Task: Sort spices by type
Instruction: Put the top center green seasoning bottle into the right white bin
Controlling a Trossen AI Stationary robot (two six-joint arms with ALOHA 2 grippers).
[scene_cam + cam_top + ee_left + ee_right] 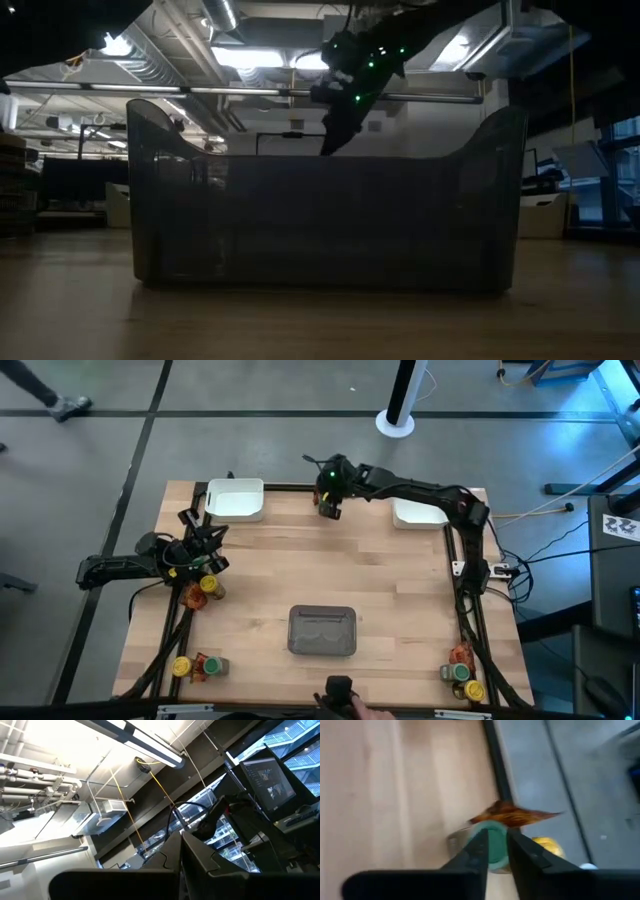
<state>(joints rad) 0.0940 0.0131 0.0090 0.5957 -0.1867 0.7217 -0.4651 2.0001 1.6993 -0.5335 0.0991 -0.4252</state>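
Spices sit in three clusters on the wooden table. A reddish packet (193, 597) and a yellow-lidded jar (210, 585) lie by the left edge. Another yellow jar (183, 666) and a packet (207, 665) sit at the near-left corner. A packet (460, 654), a green-lidded jar (460, 672) and a yellow jar (474, 689) sit at the near-right corner. My left gripper (203, 538) hovers by the left cluster, tipped toward the ceiling, shut (180, 842). My right gripper (330, 508) (335, 140) hangs over the far edge, slightly open (497, 837). A green lid (492, 845), a packet (512, 813) and a yellow jar (547, 846) show beyond its fingers.
A grey plastic tray (322, 631) stands near the middle of the near side and fills the low view (320, 220). Two white trays (235, 499) (418, 513) sit at the far edge, one on each side of the right gripper. Dark rails run along the table's sides.
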